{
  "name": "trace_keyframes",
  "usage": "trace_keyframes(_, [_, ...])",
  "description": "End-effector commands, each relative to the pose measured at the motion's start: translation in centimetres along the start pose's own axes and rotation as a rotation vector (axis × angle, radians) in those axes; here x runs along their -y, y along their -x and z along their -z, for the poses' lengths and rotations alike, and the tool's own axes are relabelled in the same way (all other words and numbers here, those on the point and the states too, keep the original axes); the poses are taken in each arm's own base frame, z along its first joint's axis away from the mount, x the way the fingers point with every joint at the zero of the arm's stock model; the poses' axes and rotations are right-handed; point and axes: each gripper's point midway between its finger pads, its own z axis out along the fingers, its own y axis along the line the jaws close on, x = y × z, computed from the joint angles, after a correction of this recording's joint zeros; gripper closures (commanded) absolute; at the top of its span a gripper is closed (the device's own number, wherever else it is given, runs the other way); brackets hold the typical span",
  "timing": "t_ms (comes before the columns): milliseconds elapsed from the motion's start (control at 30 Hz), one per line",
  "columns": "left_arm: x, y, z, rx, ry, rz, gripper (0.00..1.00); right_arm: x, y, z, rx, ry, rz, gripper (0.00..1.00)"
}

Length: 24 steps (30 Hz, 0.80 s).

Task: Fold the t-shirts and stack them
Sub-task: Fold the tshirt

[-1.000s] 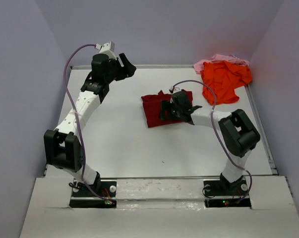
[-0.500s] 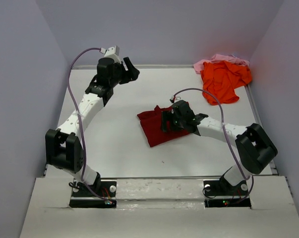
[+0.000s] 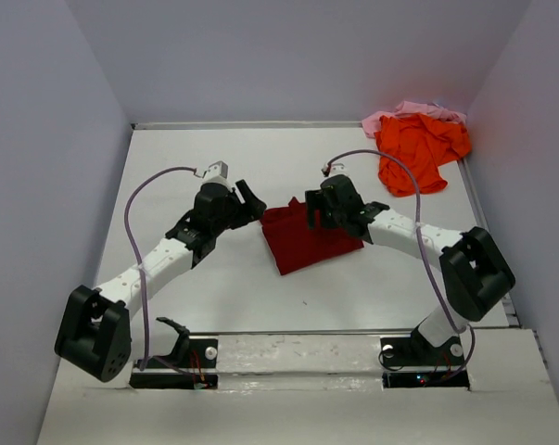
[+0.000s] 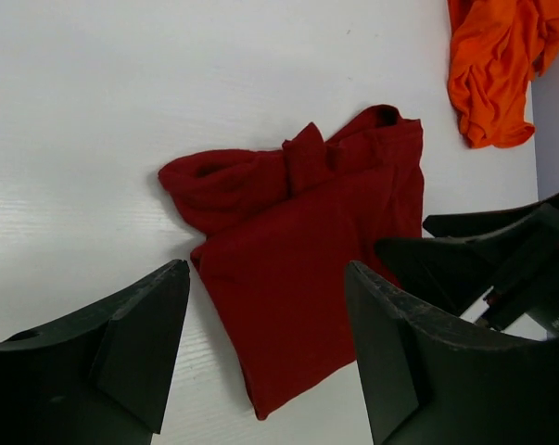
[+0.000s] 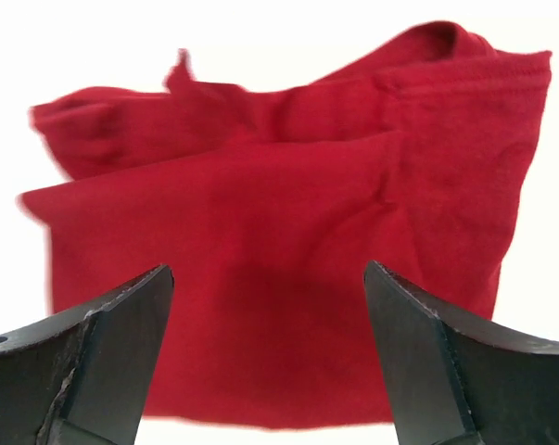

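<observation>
At the middle of the white table (image 3: pixel 214 297), a folded dark red cloth t-shirt (image 3: pixel 307 245) lies between the left gripper (image 3: pixel 250 200) and right gripper (image 3: pixel 312 211), both spread wide and empty. Well apart, in the far right corner, a crumpled bright orange t-shirt (image 3: pixel 416 150) partly covers a pale pink t-shirt (image 3: pixel 401 110).

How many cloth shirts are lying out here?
3. The folded dark red cloth t-shirt lies in the middle. The crumpled bright orange t-shirt sits in the far right corner. The pale pink t-shirt peeks out behind it, mostly covered. More could hide underneath.
</observation>
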Motion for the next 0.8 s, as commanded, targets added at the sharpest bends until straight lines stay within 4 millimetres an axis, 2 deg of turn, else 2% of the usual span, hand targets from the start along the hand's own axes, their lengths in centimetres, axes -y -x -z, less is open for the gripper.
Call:
trace_keyframes(0, [0.5,0.9,0.6,0.086,-0.026,0.057,0.24,3.0,0.2,-2.6,0.034,-0.094,-0.008,0.12])
trace_keyframes(33, [0.3,0.3,0.5,0.081,-0.023,0.058,0.24,4.0,-0.1,-3.5,0.031,-0.125,-0.012,0.13])
trace_keyframes(67, [0.4,0.3,0.5,0.083,-0.027,0.059,0.24,4.1,-0.4,-3.9,0.021,-0.132,-0.009,0.13])
trace_keyframes(200, [-0.1,-1.0,0.2,0.065,-0.023,0.055,0.24,5.5,0.2,-5.3,0.026,-0.181,-0.022,0.14])
trace_keyframes(400, [0.0,-2.4,-1.3,0.029,-0.034,0.057,0.25,5.2,1.3,-6.1,0.038,-0.181,-0.004,0.14])
trace_keyframes(500, [0.2,-2.6,-2.2,0.012,-0.032,0.052,0.26,5.1,1.4,-6.3,0.036,-0.180,0.001,0.14])
trace_keyframes(667, [0.8,-2.9,-3.7,-0.015,-0.033,0.031,0.27,4.2,2.8,-6.2,0.063,-0.147,-0.001,0.14])
trace_keyframes(767, [1.3,-3.5,-4.5,-0.053,-0.049,0.024,0.27,4.6,2.8,-7.0,0.053,-0.159,0.011,0.14])
